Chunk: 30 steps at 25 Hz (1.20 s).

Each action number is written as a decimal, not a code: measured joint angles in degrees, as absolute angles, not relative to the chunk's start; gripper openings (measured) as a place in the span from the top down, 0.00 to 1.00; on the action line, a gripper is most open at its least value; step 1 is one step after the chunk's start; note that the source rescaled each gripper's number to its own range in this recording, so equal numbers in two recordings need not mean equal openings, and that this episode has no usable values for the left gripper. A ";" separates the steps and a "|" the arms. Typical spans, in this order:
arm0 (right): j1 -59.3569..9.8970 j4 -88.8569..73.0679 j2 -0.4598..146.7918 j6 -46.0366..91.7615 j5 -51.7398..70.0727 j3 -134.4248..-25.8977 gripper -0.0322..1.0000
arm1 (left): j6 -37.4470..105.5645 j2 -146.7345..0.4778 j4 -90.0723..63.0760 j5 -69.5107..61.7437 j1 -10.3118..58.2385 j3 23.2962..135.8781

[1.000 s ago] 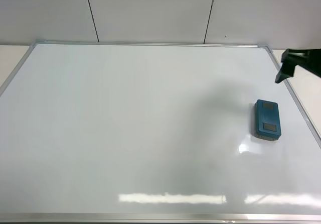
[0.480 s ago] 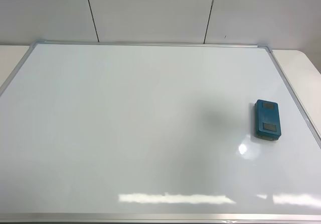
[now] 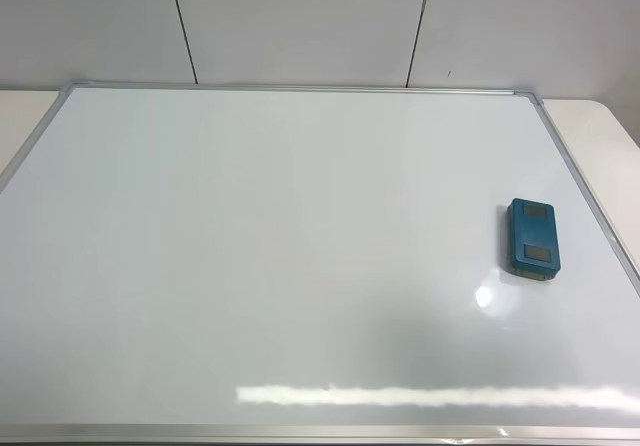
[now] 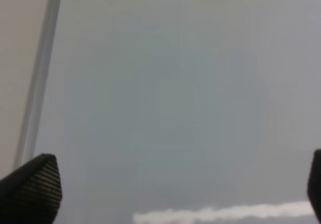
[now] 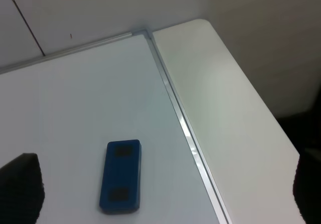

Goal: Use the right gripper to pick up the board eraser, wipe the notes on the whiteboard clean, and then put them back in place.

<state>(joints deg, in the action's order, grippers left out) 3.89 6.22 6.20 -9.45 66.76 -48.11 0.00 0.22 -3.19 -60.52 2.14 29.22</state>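
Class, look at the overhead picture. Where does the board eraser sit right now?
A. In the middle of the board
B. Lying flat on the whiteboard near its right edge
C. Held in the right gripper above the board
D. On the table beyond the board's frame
B: the board eraser lies flat on the whiteboard close to its right frame, with no gripper touching it.
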 joint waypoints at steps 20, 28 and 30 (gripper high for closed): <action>3.89 -7.29 -0.19 7.13 63.00 -28.91 0.00 | 0.00 0.22 -3.19 -60.52 2.14 29.22; 3.89 -5.12 -0.19 4.26 61.52 -28.36 0.00 | 0.00 0.22 -3.19 -60.52 2.14 29.22; 3.89 -4.84 -0.19 4.03 61.52 -28.36 0.00 | 0.00 0.22 -3.19 -60.52 2.14 29.22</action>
